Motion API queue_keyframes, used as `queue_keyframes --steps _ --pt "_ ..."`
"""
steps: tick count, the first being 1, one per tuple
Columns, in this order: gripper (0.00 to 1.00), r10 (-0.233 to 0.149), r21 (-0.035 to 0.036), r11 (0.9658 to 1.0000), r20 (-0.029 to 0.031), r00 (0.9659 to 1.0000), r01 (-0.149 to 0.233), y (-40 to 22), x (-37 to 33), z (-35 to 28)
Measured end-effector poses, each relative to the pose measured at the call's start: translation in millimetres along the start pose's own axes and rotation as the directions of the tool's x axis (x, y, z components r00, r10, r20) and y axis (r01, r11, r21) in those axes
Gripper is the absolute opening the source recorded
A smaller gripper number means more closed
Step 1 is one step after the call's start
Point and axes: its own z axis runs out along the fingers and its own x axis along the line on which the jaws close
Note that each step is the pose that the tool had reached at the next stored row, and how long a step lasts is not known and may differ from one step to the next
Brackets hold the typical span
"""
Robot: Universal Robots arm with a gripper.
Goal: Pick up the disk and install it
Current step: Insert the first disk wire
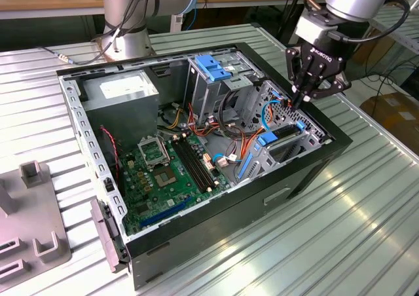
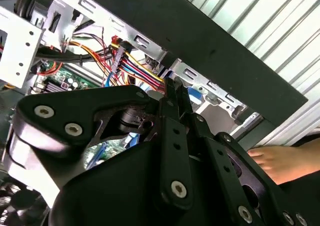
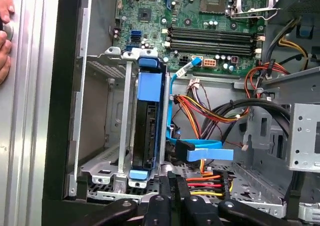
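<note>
One disk (image 3: 149, 131) already seated in cage (image 3: 107, 136); gripper (image 1: 302, 98) hung above it, jaws clenched, power cable gripped.

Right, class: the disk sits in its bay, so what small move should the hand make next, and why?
Probably a short sideways shift to line up with the blue end of the disk. The disk stands in the metal cage, while the hand, shut on a power cable, sits beside that end, not on it. Whether it is fully seated cannot be told.
</note>
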Motion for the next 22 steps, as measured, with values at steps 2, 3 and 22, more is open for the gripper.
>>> queue_keyframes --steps 2,3,22 --pt "0.17 0.016 -0.0008 0.9999 0.0001 0.9999 -0.016 0.1 0.0 0.2" --pt "0.17 0.017 -0.0009 0.9999 0.0004 0.9999 -0.017 0.7 0.9 0.5" --pt "0.17 0.017 0.0014 0.9998 0.0635 0.9978 -0.017 15.9 21.2 6.4"
